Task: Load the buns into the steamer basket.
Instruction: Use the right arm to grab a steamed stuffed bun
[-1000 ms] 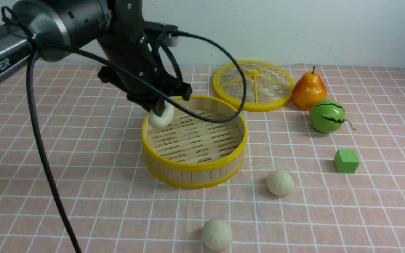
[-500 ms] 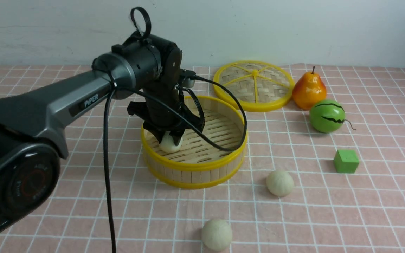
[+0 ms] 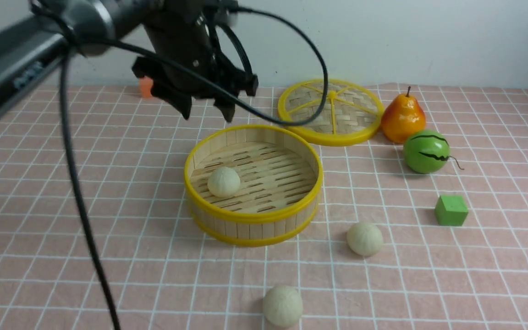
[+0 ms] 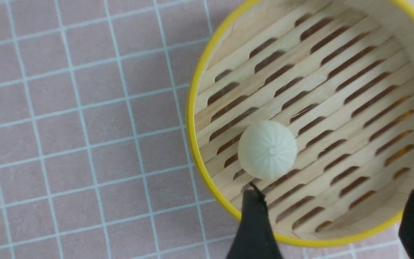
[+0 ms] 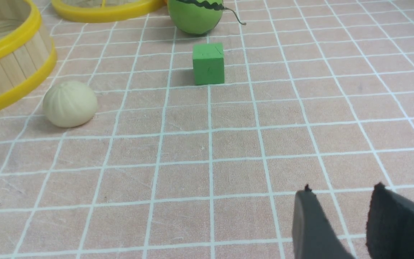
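Drops one bun [image 3: 223,181] on the basket [image 3: 255,219] floor by its left wall and lifts away, left jaws wide and empty. Leaves second bun [image 3: 364,238] and third bun [image 3: 283,305] on the counter [image 3: 475,275] in front. Holds right jaws part open, empty. Looks light, soft, roll-prone; likely wants a gentle pinch across the middle.

1 cream bun [image 3: 223,181] sits inside the yellow-rimmed steamer basket [image 3: 255,228] — bun 2 [image 3: 365,239] lies beside it, bun 3 [image 3: 283,305] farther out.
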Robot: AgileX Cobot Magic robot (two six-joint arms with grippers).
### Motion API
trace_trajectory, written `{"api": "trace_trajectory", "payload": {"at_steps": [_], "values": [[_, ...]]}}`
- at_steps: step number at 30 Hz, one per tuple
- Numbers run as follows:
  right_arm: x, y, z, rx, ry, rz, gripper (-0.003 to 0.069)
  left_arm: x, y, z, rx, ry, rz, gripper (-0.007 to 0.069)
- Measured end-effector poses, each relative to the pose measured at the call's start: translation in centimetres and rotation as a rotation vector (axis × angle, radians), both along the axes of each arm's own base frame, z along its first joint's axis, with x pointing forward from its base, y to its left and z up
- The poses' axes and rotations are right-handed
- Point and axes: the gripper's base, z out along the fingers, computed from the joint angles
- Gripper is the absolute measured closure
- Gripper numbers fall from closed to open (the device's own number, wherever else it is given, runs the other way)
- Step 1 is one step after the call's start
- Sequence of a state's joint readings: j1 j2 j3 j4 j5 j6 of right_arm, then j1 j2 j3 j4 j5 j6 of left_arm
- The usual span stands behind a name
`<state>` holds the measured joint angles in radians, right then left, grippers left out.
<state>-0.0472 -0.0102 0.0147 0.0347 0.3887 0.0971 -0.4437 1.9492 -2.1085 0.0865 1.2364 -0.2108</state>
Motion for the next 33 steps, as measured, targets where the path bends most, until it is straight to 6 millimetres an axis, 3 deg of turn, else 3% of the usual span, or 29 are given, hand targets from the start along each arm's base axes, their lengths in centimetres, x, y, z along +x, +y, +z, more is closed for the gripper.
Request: {"api": "trace_trajectory", "payload": {"at_steps": [5, 6, 9, 12, 17, 19, 26, 33], "values": [[0.0, 0.0, 0.0, 0.000, 0.000, 0.000, 0.0420, -6.7, 3.1, 8.4, -0.100, -0.168, 0.002, 0.0236], [0.0, 0.0, 0.0, 0.000, 0.000, 0.000, 0.0420, -9.1, 4.2, 10.3, -0.123, -0.213, 0.002, 0.0276], [0.0, 0.0, 0.0, 0.000, 0.000, 0.000, 0.0420, -14.2, 6.6, 12.9, -0.157, -0.281, 0.004, 0.0372], [0.0, 0.0, 0.0, 0.000, 0.000, 0.000, 0.0420, -18.2, 8.5, 12.9, -0.161, -0.290, 0.004, 0.0463], [0.0, 0.0, 0.0, 0.000, 0.000, 0.000, 0.0420, -24.9, 11.7, 8.8, -0.144, -0.260, 0.003, 0.0613], [0.0, 0.0, 0.0, 0.000, 0.000, 0.000, 0.0420, -26.6, 12.5, 7.0, -0.154, -0.281, 0.002, 0.0638], [0.0, 0.0, 0.0, 0.000, 0.000, 0.000, 0.0420, -30.5, 14.3, 1.4, -0.173, -0.288, 0.010, 0.0638], [0.0, 0.0, 0.0, 0.000, 0.000, 0.000, 0.0420, -31.7, 14.8, -0.8, -0.188, -0.267, 0.013, 0.0638]]}}
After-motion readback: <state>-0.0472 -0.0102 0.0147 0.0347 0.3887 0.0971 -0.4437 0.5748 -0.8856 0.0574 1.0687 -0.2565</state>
